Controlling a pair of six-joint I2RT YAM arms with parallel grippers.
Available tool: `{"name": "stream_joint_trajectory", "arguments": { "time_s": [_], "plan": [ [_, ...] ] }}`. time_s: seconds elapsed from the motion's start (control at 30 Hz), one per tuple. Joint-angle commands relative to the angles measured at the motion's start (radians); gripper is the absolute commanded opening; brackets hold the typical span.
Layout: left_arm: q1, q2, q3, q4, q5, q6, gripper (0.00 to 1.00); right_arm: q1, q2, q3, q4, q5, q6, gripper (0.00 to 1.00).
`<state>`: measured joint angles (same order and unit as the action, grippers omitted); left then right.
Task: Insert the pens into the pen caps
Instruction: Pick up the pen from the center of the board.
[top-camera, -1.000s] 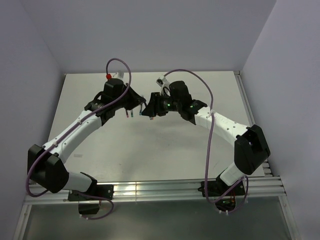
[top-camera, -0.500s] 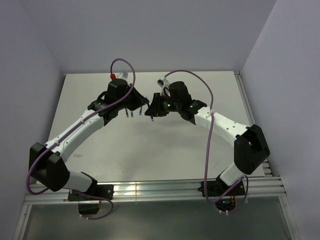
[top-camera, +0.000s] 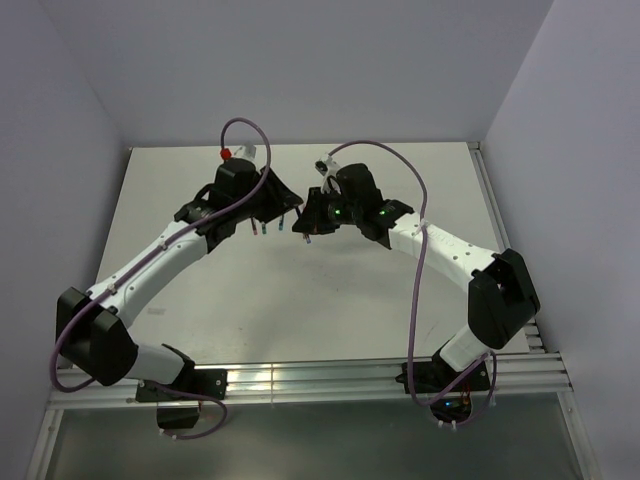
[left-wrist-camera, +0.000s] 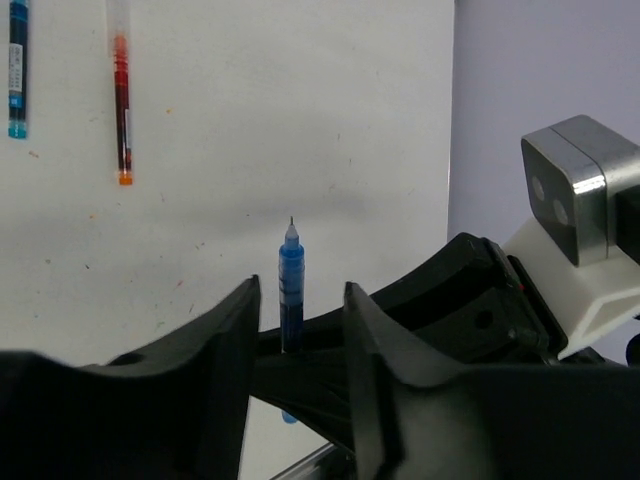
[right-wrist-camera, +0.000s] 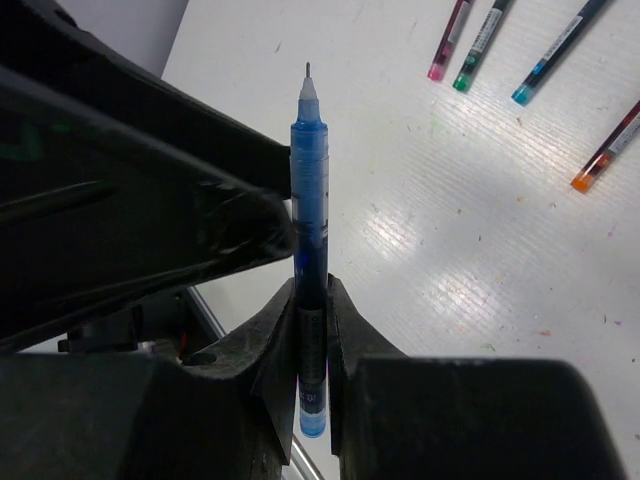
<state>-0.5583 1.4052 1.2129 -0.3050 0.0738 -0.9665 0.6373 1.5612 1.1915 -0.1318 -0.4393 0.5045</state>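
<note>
A blue pen (right-wrist-camera: 310, 200) stands upright with its bare dark tip upward, and my right gripper (right-wrist-camera: 312, 330) is shut on its lower body. My left gripper (left-wrist-camera: 295, 320) is open around the same blue pen (left-wrist-camera: 290, 285), with a clear gap to its right finger. The two grippers meet above the far middle of the table, left gripper (top-camera: 287, 207) against right gripper (top-camera: 308, 225). More pens lie flat on the table: a red one (left-wrist-camera: 121, 100) and a blue one (left-wrist-camera: 17, 70). Loose pen caps are out of view.
Several pens (right-wrist-camera: 480, 40) lie side by side on the white table (top-camera: 300, 300) under the left wrist. They show as small marks (top-camera: 258, 229) from above. Purple walls close in the back and sides, and a metal rail (top-camera: 300, 380) runs along the near edge.
My left wrist has shifted right and slightly back, closing the gap to the right gripper. The right gripper has lowered a little toward it.
</note>
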Motion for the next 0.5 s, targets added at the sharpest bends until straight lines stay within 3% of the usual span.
{"name": "stream_joint_trajectory", "arguments": {
  "time_s": [0.0, 0.23, 0.37, 0.47],
  "plan": [
    [-0.006, -0.074, 0.033, -0.02, -0.043, -0.006, 0.46, 0.007, -0.019, 0.036, 0.004, 0.019, -0.024, 0.0],
    [0.014, -0.21, -0.013, -0.232, -0.271, -0.115, 0.47, 0.007, -0.056, 0.017, -0.02, 0.053, -0.02, 0.0],
    [0.124, -0.287, -0.061, -0.449, -0.365, -0.233, 0.44, 0.007, -0.088, -0.021, -0.032, 0.051, -0.003, 0.0],
    [0.246, -0.357, -0.133, -0.505, -0.361, -0.276, 0.46, 0.004, -0.122, -0.074, -0.025, 0.06, -0.001, 0.0]
  ]
}}
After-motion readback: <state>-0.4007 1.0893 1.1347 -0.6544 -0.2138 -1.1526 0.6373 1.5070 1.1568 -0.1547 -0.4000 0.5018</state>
